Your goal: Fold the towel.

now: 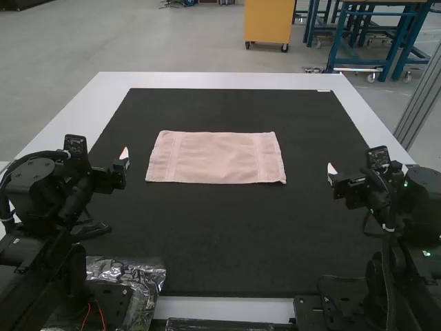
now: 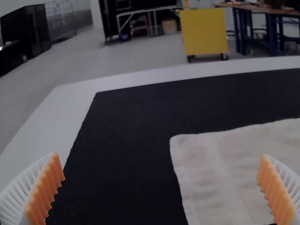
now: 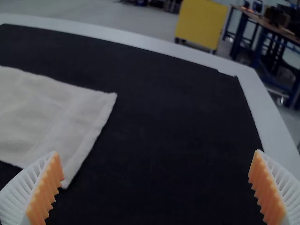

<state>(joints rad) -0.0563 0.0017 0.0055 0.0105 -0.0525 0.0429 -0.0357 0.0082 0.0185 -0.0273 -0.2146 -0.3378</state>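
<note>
The pink towel (image 1: 216, 158) lies flat as a wide rectangle on the black mat, its long sides running left to right; whether it is layered I cannot tell. My left gripper (image 1: 125, 156) is off the towel's left end, and my right gripper (image 1: 331, 171) is off its right end, neither touching it. In the left wrist view my left gripper (image 2: 161, 187) stands open, with the towel (image 2: 225, 173) beyond. In the right wrist view my right gripper (image 3: 157, 185) is open too, near a corner of the towel (image 3: 51, 117).
The black mat (image 1: 227, 241) covers most of the white table (image 1: 220, 81). Crumpled silvery plastic (image 1: 141, 276) lies by the left arm's base at the near edge. A dark bar (image 1: 220, 325) runs along that edge between the arms.
</note>
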